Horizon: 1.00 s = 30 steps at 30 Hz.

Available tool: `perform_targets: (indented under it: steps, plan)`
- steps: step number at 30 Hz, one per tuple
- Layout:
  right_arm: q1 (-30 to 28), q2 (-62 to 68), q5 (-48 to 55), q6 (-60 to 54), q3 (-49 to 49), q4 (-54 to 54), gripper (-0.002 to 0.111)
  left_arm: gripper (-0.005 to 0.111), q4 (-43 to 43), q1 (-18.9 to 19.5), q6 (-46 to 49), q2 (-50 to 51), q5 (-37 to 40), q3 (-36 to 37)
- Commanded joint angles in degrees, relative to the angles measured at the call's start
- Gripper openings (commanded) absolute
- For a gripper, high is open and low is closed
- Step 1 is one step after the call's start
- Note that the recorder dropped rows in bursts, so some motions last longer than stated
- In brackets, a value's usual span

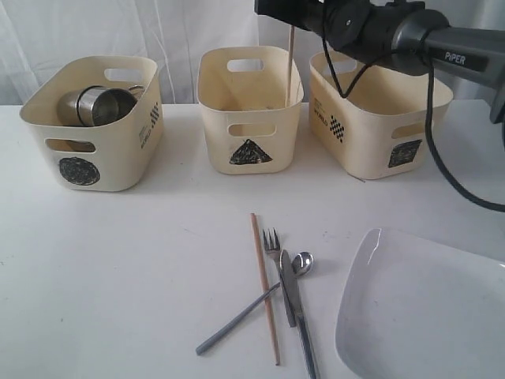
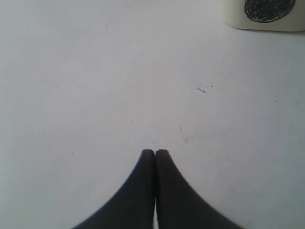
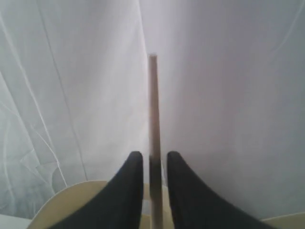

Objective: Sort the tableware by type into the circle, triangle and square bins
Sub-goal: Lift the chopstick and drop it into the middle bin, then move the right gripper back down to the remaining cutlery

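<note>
My right gripper [image 1: 289,20] [image 3: 152,155] hangs over the triangle bin [image 1: 251,118]. A wooden chopstick [image 1: 289,67] [image 3: 153,105] stands upright between its fingers, lower end inside the bin. A narrow gap shows on each side of the stick, so the jaws are slightly open. On the table lie a second chopstick [image 1: 265,288], a fork [image 1: 272,239], a knife [image 1: 298,328] and a spoon [image 1: 304,263], crossing one another. Steel mugs [image 1: 99,105] sit in the circle bin [image 1: 47,118]. The white square plate [image 1: 426,308] lies at front right. My left gripper [image 2: 155,151] is shut over bare table. No bowls are in view.
The square bin [image 1: 379,118] stands at the back right under my right arm, its inside partly in view. A corner of the circle bin [image 2: 267,14] shows in the left wrist view. A white curtain hangs behind the bins.
</note>
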Motion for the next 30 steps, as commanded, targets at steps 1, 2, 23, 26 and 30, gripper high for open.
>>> perform_targets:
  steps: [1,2,23,26,30]
  plan:
    - [-0.08,-0.13,2.96,0.52,-0.83,-0.94,0.041,0.000,-0.03,-0.31,-0.05,-0.26,-0.13,0.25]
    - [-0.08,-0.25,4.26,0.52,-0.83,-0.94,0.044,0.000,-0.03,-0.31,-0.05,-0.26,-0.13,0.25]
    - [-0.98,-17.89,58.29,5.77,-0.49,-11.69,0.018,0.000,-0.03,-0.31,-0.05,-0.26,-0.13,0.25]
    - [-0.98,-18.62,62.97,10.18,-0.44,-19.47,0.000,0.000,-0.03,-0.31,-0.05,-0.26,-0.13,0.25]
    - [-0.98,-18.71,69.57,11.43,-0.44,-24.10,0.000,0.000,-0.03,-0.31,-0.05,-0.26,-0.13,0.25]
